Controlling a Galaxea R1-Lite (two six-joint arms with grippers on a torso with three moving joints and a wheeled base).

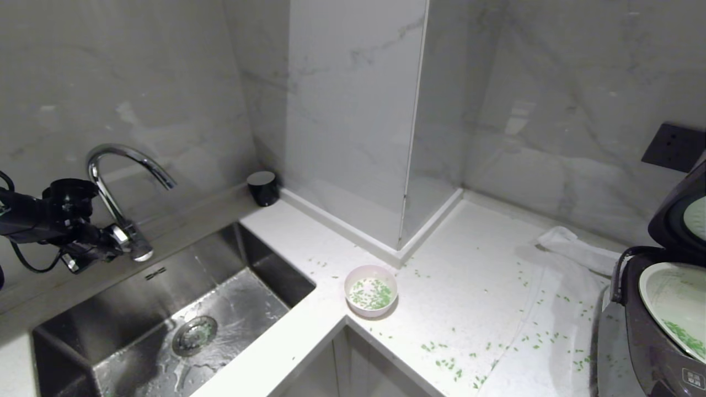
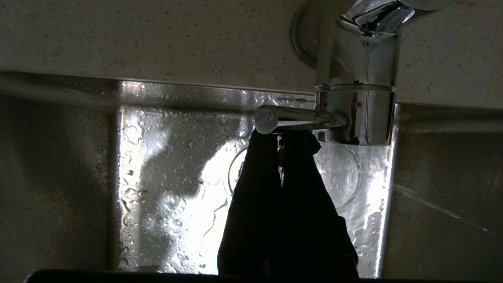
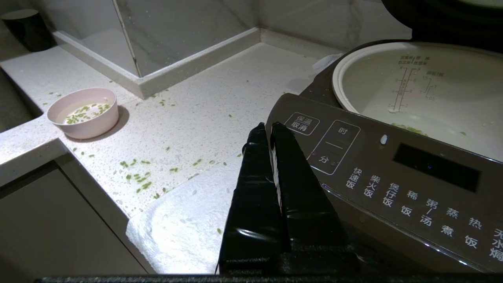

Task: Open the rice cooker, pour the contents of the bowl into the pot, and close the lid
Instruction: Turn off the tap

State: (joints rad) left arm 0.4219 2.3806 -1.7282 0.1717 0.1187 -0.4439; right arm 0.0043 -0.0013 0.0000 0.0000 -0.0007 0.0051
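Bowl first: the small round pale pink bowl (image 1: 370, 290) sits on the white speckled worktop (image 1: 474, 264) near the middle of my head view, just beside the sink corner, with bright green chopped bits (image 1: 373, 294) thinly covering its white inside. I judge it light, rigid and smooth, likely to slip, so I would pinch its rim at the side and keep it level until it is over the pot.

At 3 o'clock stands the large dark brown-grey rice cooker (image 3: 397, 177), its hinged lid (image 1: 681, 215) already raised. The round off-white pot (image 3: 428, 98) holds a few green bits. The lid looks stiff and hinged; I would press down on its top to close it.

Green bits lie scattered over the worktop, and a white cloth (image 1: 573, 248) lies by the cooker. At 8 o'clock is a wet steel sink (image 1: 165, 325) with a chrome tap (image 1: 118, 182); grey marble walls close the corner.

My left gripper (image 2: 281, 157) has its jaws closed and empty, tips just beneath the tap's lever. My right gripper (image 3: 267, 131), jaws closed and empty, rests by the cooker's front panel.
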